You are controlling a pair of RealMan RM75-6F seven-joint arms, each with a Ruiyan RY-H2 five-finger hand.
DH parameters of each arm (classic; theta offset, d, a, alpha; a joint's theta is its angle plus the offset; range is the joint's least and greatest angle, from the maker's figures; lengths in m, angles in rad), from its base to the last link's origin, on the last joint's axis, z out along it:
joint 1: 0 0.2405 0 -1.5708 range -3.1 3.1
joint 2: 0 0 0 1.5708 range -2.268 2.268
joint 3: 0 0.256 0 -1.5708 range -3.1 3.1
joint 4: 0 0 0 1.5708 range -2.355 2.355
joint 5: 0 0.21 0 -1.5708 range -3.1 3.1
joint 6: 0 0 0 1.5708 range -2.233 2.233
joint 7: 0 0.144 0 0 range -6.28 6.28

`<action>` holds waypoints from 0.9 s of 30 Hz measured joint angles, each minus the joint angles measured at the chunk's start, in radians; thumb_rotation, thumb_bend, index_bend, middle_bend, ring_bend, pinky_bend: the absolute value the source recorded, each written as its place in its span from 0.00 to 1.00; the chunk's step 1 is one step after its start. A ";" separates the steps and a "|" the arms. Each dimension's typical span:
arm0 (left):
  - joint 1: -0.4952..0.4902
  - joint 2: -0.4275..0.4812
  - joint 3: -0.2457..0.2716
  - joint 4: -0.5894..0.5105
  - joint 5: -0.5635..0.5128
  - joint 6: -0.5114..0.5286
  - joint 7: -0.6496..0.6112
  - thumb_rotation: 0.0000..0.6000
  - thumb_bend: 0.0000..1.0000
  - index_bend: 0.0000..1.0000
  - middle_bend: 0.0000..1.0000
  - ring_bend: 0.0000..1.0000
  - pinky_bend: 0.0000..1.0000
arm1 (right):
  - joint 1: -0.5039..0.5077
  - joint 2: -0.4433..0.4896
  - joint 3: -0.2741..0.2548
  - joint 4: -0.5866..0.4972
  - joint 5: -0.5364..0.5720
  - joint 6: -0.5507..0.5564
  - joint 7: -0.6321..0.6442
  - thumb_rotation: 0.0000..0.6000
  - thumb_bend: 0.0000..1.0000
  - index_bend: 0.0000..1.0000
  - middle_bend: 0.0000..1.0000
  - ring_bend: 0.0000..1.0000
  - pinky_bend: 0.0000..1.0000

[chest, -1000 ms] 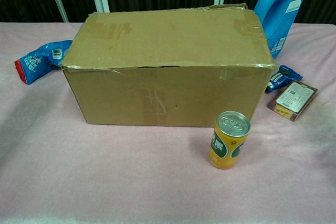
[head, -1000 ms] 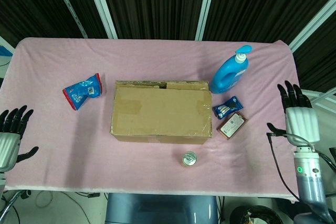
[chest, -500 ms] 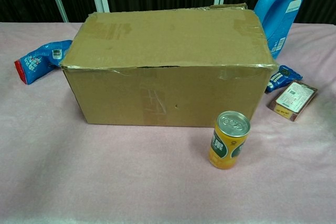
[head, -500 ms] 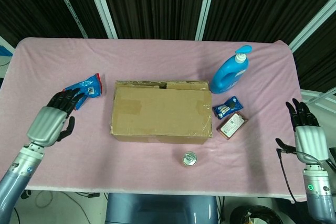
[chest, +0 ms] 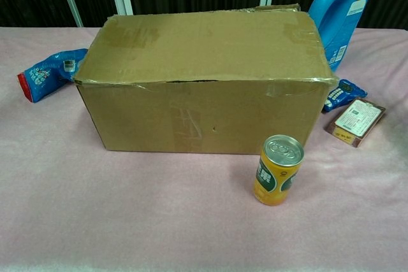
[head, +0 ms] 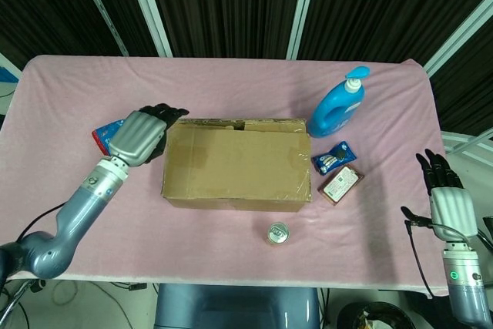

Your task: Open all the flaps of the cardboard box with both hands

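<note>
Since half a second ago the left hand (head: 141, 134) has swung in from the left part of the table to the box's upper-left corner, and the right hand (head: 450, 204) has dropped a little lower beyond the table's right edge. The left hand hangs above the blue snack packet (head: 108, 132), its dark fingers (head: 168, 112) reaching to the left end of the cardboard box (head: 237, 162); they lie fairly close together and hold nothing, though whether they touch the cardboard cannot be told. The right hand points away from the robot with its fingers slightly spread and empty, well apart from everything on the cloth.

The cardboard box sits near the middle of the pink table (head: 231, 82), its top flaps shut and taped, with a small gap showing along the far edge of the top. In the chest view a thin dark slit runs under the front edge of the top flap.

A blue detergent bottle (head: 339, 105) lies toward the right far part of the table, just off the box's far right corner. A small blue pouch (head: 333, 158) and a brown carton (head: 341, 183) lie beside the box's right end. A yellow can (chest: 278, 169) stands upright near the front edge, just in front of the box's front right corner
</note>
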State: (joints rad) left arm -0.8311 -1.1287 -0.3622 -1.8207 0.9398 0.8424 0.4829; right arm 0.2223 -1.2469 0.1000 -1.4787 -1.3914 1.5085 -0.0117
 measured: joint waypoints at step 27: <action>-0.281 -0.186 0.101 0.212 -0.346 -0.046 0.146 1.00 0.97 0.34 0.51 0.37 0.47 | -0.014 -0.008 0.026 0.009 0.005 -0.031 0.012 1.00 0.15 0.00 0.00 0.00 0.21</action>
State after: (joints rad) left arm -1.1122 -1.3144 -0.2617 -1.6090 0.5942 0.7966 0.6289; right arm 0.2083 -1.2553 0.1257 -1.4696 -1.3865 1.4772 0.0003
